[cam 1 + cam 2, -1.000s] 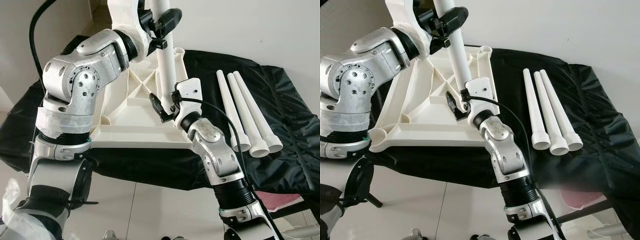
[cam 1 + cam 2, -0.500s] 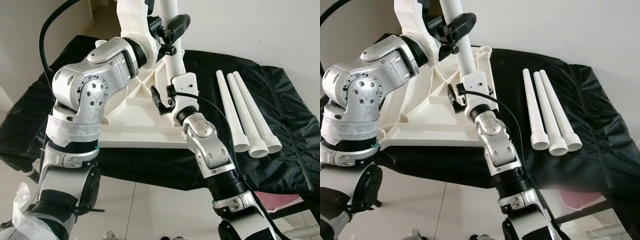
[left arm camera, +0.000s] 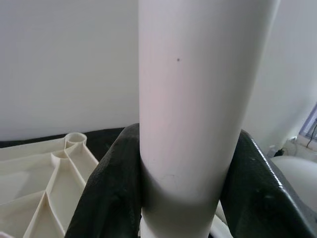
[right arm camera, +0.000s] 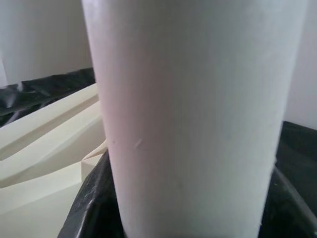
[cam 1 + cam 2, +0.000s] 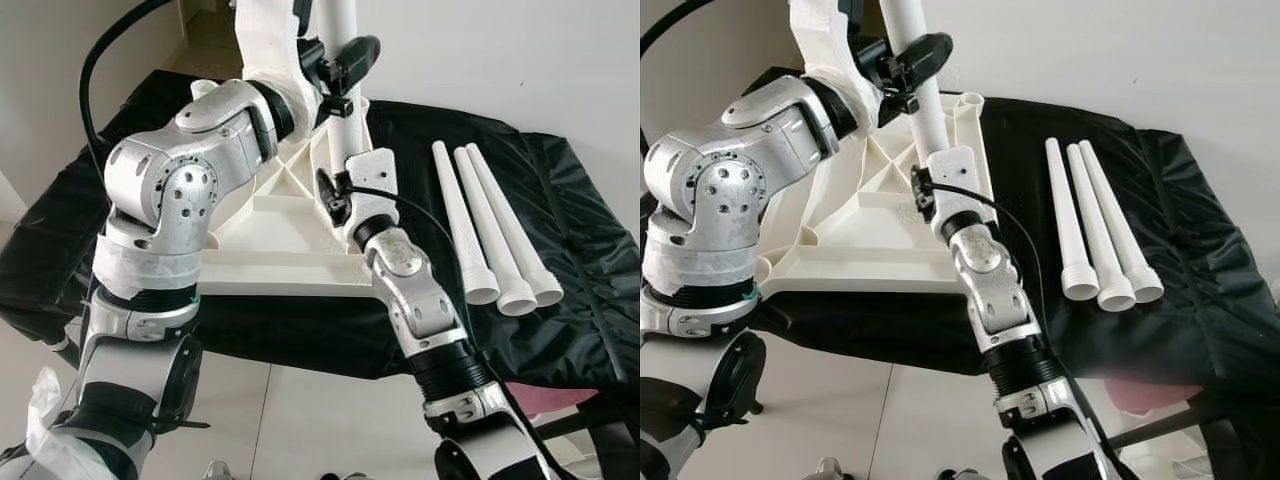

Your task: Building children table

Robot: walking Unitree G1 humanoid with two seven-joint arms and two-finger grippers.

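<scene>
Black sheeting (image 5: 560,200) covers the work surface in front of you, against a pale wall. At the centre, the white table leg (image 5: 340,90) is held upright above the upturned cream tabletop (image 5: 270,235). Your left gripper (image 5: 335,72) pinches the leg high up, its black fingers (image 3: 106,198) pressed to both sides. Your right gripper (image 5: 335,190) clasps the same leg lower down, near the tabletop. At three o'clock from the leg, three spare legs (image 5: 495,235) lie side by side on the sheeting.
</scene>
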